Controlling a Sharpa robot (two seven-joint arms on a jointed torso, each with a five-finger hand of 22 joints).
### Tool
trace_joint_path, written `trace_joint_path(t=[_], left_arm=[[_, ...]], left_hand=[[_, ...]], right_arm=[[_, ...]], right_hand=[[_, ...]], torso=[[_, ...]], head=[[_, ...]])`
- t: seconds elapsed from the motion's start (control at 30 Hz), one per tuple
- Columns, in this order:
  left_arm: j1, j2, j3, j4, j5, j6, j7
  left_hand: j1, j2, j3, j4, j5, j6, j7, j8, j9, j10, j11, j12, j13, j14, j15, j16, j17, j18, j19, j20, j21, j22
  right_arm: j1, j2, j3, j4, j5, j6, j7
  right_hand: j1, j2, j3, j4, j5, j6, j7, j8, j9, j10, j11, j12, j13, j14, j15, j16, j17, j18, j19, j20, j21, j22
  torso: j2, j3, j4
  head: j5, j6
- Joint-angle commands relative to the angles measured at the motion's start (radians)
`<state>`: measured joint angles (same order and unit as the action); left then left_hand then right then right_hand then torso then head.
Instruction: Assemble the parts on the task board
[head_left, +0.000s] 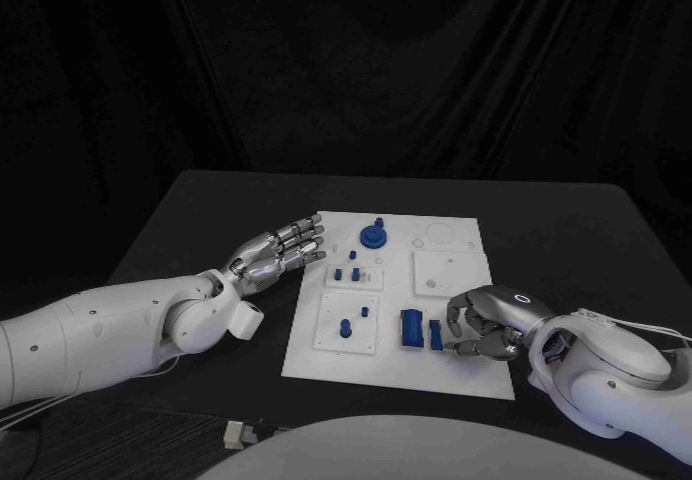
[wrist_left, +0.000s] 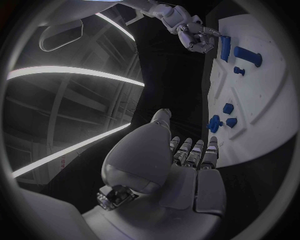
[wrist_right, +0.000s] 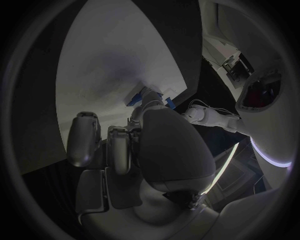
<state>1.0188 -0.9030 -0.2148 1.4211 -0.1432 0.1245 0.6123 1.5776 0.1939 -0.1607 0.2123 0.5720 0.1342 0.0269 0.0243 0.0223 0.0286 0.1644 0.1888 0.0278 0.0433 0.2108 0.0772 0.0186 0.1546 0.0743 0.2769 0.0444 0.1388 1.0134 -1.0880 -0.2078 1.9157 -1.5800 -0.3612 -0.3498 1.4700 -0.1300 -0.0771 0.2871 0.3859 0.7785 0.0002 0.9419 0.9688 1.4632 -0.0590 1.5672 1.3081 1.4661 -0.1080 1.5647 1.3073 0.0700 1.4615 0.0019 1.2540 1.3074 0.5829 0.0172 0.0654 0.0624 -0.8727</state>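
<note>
The right hand (head_left: 483, 322) sits curled at the near right edge of the white board (head_left: 450, 375), fingertips appearing beside a long blue block (head_left: 436, 335) but not pinching it; whether they actually touch the block, I cannot tell. A second block (head_left: 411, 329) lies just beside it. The left hand (head_left: 274, 253) hovers spread and empty at the board's left edge. A round blue piece (head_left: 375, 236) stands farther back. A loose grip could tip or drop the block, or knock its neighbour. No writing is readable.
</note>
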Motion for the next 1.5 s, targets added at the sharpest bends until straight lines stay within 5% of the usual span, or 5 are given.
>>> trace_joint_path(t=[0.03,0.43,0.9,1.27,1.5], left_arm=[[-0.002,0.000,0.001,0.003,0.005,0.009,0.018],[-0.008,-0.001,0.001,0.003,0.005,0.010,0.018],[-0.016,-0.003,0.001,0.001,0.005,0.011,0.017],[-0.017,-0.004,0.001,0.002,0.005,0.010,0.018],[-0.018,-0.005,0.001,0.002,0.005,0.010,0.019]], left_hand=[[0.009,0.004,-0.003,-0.006,0.004,0.000,0.008,0.005,0.001,-0.002,0.007,0.003,0.001,0.002,0.007,0.004,0.002,-0.020,0.001,0.003,0.004,0.000],[0.009,0.004,-0.003,-0.006,0.004,0.000,0.008,0.005,0.001,-0.002,0.007,0.003,0.001,0.002,0.007,0.004,0.002,-0.020,0.001,0.003,0.004,0.000],[0.009,0.004,-0.001,-0.007,0.005,-0.001,0.009,0.005,0.001,-0.002,0.008,0.003,0.001,0.002,0.007,0.004,0.002,-0.021,0.001,0.003,0.004,0.000],[0.009,0.004,-0.001,-0.007,0.005,-0.001,0.009,0.005,0.001,-0.002,0.008,0.003,0.001,0.002,0.007,0.004,0.002,-0.021,0.001,0.003,0.004,0.000],[0.009,0.004,-0.001,-0.007,0.005,-0.001,0.009,0.005,0.001,-0.002,0.008,0.003,0.001,0.002,0.007,0.004,0.002,-0.021,0.001,0.003,0.004,0.000]], right_arm=[[-0.003,0.003,0.000,-0.003,-0.029,-0.020,-0.004],[-0.004,0.008,0.000,-0.006,-0.015,-0.016,-0.011],[-0.005,0.018,0.000,-0.007,-0.010,0.001,-0.027],[-0.005,0.034,0.000,-0.019,0.002,0.000,-0.033],[-0.006,0.041,0.000,-0.023,0.014,0.010,-0.035]], right_hand=[[-0.005,0.008,0.001,0.002,0.018,-0.007,-0.002,0.007,0.005,0.108,-0.008,0.004,0.263,0.105,-0.010,0.006,0.263,-0.002,-0.001,-0.005,-0.005,0.173],[-0.052,0.023,0.000,0.004,0.120,-0.003,-0.009,0.012,0.009,0.108,-0.016,0.004,0.263,0.105,-0.017,0.006,0.263,-0.001,-0.002,-0.011,-0.010,0.172],[-0.082,0.009,-0.009,0.003,0.096,0.043,-0.013,0.059,0.051,0.108,-0.019,0.004,0.263,0.105,-0.019,0.006,0.263,0.000,-0.004,-0.014,-0.016,0.170],[-0.049,0.026,0.015,-0.004,0.168,0.080,-0.020,0.109,0.102,0.108,-0.025,0.004,0.263,0.105,-0.025,0.006,0.263,0.000,-0.003,-0.019,-0.016,0.171],[-0.035,0.025,0.019,-0.010,0.166,0.089,-0.021,0.118,0.112,0.108,-0.026,0.004,0.263,0.105,-0.026,0.006,0.263,0.001,-0.004,-0.020,-0.018,0.170]], torso=[[0.000,0.0000,0.0014],[0.000,0.0001,0.0013],[0.000,0.0002,0.0012],[0.000,-0.0001,0.0011],[0.000,0.0000,0.0013]], head=[[-0.001,0.000],[-0.002,0.000],[-0.001,0.000],[0.001,0.000],[-0.001,0.000]])
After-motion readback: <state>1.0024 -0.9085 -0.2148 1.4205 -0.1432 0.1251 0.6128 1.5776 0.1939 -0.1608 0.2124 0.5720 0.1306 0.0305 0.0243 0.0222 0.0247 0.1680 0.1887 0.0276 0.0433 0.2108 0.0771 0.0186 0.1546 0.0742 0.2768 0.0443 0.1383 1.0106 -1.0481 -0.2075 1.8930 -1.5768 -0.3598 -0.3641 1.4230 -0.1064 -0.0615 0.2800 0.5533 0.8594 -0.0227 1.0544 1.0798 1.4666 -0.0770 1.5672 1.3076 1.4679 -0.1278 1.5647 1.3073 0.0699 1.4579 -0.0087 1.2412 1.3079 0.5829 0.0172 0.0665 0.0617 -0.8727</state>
